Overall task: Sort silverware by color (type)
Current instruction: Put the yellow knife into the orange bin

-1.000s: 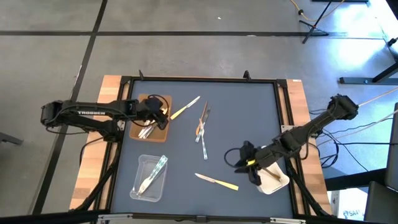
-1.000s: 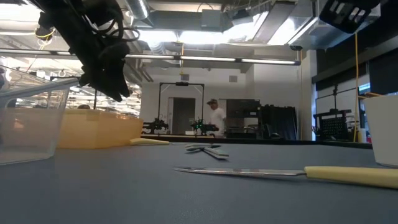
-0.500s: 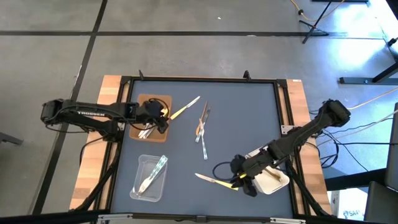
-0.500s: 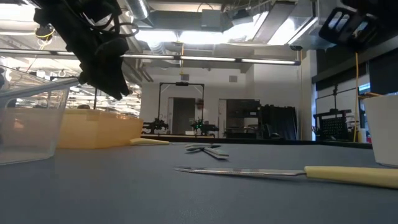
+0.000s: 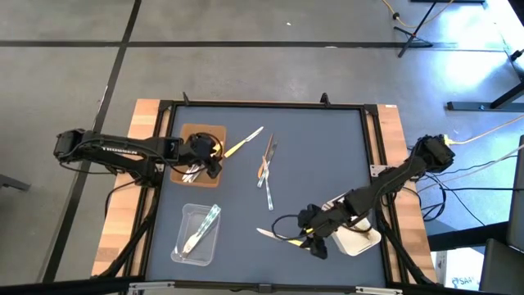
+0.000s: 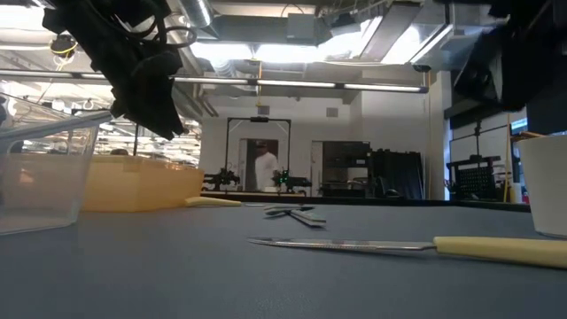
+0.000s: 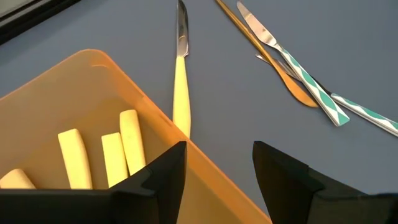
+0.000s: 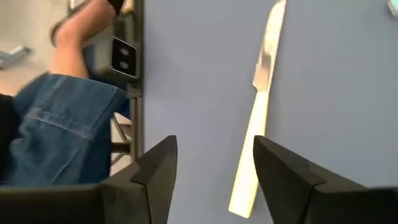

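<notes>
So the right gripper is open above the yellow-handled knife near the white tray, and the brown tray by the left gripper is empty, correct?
Not quite. The brown tray is not empty: the left wrist view shows pale yellow utensil handles lying in it. The rest holds: the right gripper is open above the yellow-handled knife.

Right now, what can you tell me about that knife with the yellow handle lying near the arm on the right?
The knife has a pale yellow handle and a silvery blade with a pointed tip; the handle looks like plastic. It lies flat on the blue-grey table mat, alone, near the front edge and just beside the white tray. The right end effector hovers over it with its fingers apart, the handle showing between them. I cannot tell whether the fingers touch it.
</notes>
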You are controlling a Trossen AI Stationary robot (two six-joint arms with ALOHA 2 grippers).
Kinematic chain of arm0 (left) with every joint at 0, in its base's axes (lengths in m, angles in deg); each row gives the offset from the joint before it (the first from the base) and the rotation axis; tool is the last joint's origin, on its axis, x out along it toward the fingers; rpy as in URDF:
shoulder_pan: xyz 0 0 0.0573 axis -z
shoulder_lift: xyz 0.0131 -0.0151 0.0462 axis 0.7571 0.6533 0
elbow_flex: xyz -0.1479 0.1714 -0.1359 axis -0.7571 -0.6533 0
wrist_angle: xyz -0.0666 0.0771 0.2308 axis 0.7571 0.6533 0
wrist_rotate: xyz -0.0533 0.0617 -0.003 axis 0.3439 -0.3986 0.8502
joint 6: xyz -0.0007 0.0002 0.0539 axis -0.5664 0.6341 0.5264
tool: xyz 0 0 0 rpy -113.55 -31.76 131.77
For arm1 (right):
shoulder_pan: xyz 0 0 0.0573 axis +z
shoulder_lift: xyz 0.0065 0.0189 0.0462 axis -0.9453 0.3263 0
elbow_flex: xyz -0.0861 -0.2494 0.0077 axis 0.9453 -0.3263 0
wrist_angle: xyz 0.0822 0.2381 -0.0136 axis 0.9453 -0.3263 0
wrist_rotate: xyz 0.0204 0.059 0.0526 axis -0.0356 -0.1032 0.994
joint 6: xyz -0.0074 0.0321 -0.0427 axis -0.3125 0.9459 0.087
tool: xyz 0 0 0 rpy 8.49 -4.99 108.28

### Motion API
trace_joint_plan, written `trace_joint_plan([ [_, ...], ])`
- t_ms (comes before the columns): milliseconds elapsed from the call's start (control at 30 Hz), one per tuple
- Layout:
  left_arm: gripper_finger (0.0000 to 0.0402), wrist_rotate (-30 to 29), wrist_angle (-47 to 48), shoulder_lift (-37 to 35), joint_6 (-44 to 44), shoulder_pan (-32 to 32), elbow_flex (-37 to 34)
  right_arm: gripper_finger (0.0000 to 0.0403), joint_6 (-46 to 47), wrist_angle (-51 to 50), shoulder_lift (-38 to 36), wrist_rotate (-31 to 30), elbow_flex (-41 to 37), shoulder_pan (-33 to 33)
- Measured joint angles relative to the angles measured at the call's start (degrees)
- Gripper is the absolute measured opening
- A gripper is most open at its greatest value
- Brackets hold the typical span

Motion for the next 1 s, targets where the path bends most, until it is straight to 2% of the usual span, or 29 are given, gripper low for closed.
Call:
trace_joint_plan([
  [300,0.0179,0.0,0.0,0.0,0.0,1.1,0.0,0.0188,0.0,3.3,5.4,-0.6,0.0,0.0],
  [667,0.0179,-1.2,0.1,0.0,0.0,2.9,0.0,0.0181,-6.2,7.0,8.7,-8.7,0.0,0.1],
  [1000,0.0179,-1.2,0.1,0.0,0.1,3.5,0.0,0.0181,-6.3,9.1,12.2,-17.4,0.0,4.0],
])
